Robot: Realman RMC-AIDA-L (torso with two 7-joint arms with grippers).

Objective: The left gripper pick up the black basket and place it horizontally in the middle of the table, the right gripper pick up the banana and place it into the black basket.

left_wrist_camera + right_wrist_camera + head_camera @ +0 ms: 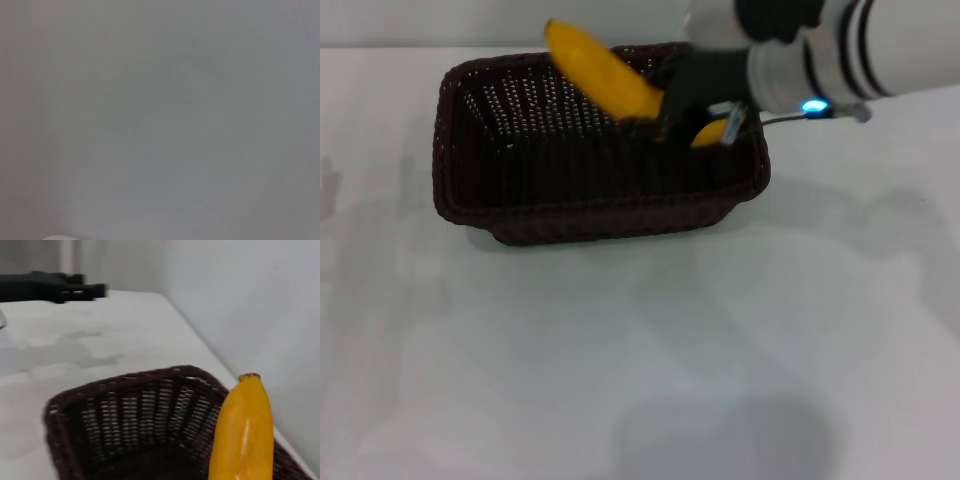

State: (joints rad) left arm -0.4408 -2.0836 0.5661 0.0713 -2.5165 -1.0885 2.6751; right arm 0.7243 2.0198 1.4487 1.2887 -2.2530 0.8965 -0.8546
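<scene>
The black basket (590,185) lies lengthwise across the far middle of the white table (640,350). My right gripper (682,122) reaches in from the right and is shut on the banana (600,72), holding it tilted over the basket's right half, one end raised past the far rim. In the right wrist view the banana (243,432) stands up close above the basket's open inside (135,440). The left gripper is out of the head view, and the left wrist view shows only a blank grey surface.
The white right arm (860,50) crosses the top right corner. My open left gripper hovers above the table in the right wrist view. A pale wall runs along the table's edge there.
</scene>
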